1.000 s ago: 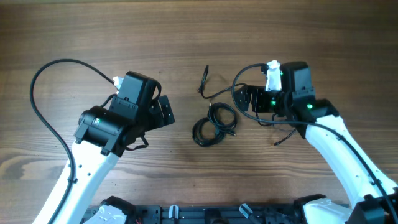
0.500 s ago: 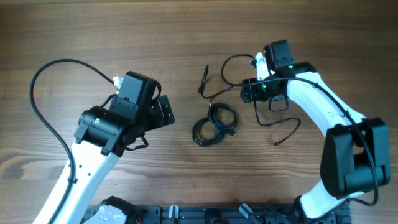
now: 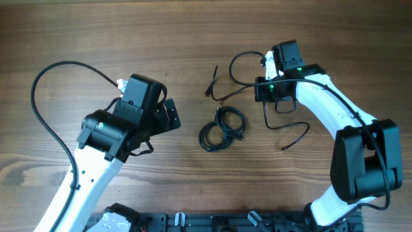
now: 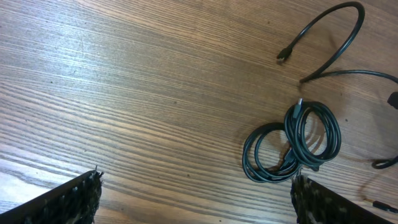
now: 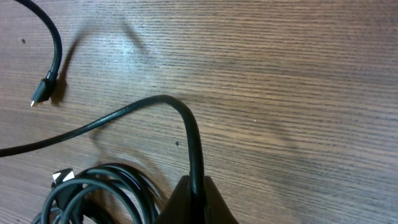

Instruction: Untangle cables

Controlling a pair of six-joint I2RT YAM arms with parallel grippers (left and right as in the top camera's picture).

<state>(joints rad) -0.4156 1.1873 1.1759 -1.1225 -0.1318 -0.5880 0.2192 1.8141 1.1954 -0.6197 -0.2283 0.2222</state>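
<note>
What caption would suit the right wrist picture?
Right gripper pinches a loose black cable beside the coiled bundle on a wooden table.

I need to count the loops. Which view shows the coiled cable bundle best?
The left wrist view: the coiled cable bundle lies whole and close, its loops distinct. The overhead view shows the coiled cable bundle whole but small. The right wrist view catches only part of it, at bottom left.

Loose cable (image 5: 197, 149) behind coiled cables (image 4: 292, 165)

I get soft, even light on the wooden table (image 5: 280, 74), pale glare in the left wrist view, faint blurred shadow under the cable (image 5: 124, 111).
</note>
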